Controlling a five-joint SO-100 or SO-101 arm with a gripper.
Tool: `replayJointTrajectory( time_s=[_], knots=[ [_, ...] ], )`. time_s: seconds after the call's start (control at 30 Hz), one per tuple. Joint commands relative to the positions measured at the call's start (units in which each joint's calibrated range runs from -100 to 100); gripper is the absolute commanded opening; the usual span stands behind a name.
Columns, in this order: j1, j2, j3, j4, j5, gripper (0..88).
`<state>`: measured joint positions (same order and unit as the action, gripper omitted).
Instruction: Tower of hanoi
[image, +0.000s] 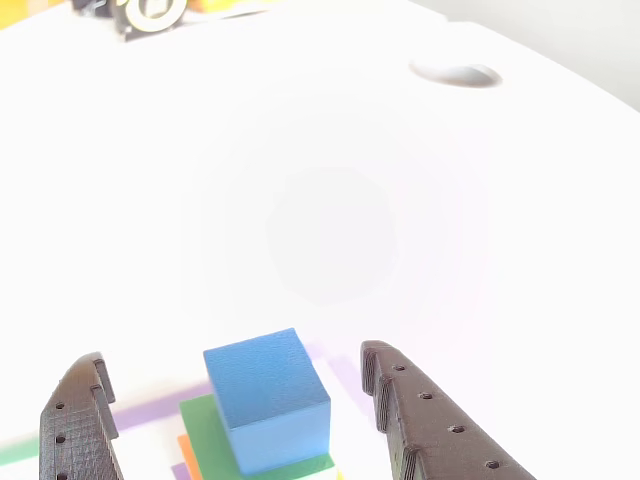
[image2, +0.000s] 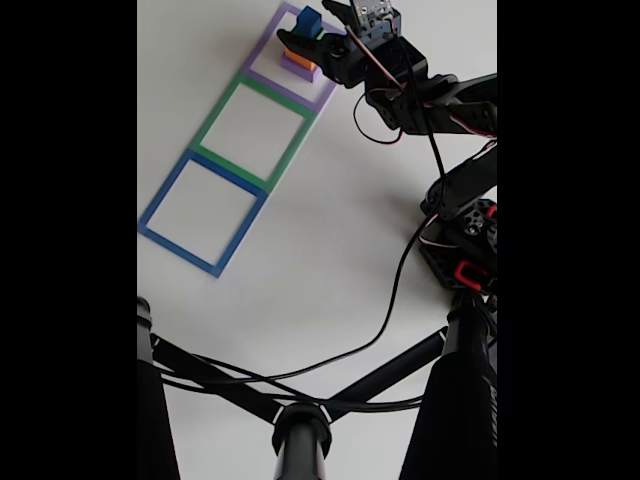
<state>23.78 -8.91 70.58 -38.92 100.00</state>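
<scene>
White desk carries three flat square outlines in a row: blue, green and purple. All the blocks appear stacked inside the purple outline, with the small blue cube on top, the green block under it and an orange one below, so I judge no move made yet. The claw stands open, its fingers either side of the blue cube, apart from it.

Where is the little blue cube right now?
The blue cube sits on top of the stacked blocks, directly on the green block, between the open jaws. In the fixed view the stack stands inside the purple square outline, top of the picture.
</scene>
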Motion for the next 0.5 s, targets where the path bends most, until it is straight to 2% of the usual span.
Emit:
replayJointTrajectory(
  time_s=[0.0, 0.47],
  knots=[
    [-1.16, -0.34, -1.95, -1.80, 0.00, 26.2],
    [-0.87, -0.50, -0.49, -1.80, 0.00, 18.7]
  ],
)
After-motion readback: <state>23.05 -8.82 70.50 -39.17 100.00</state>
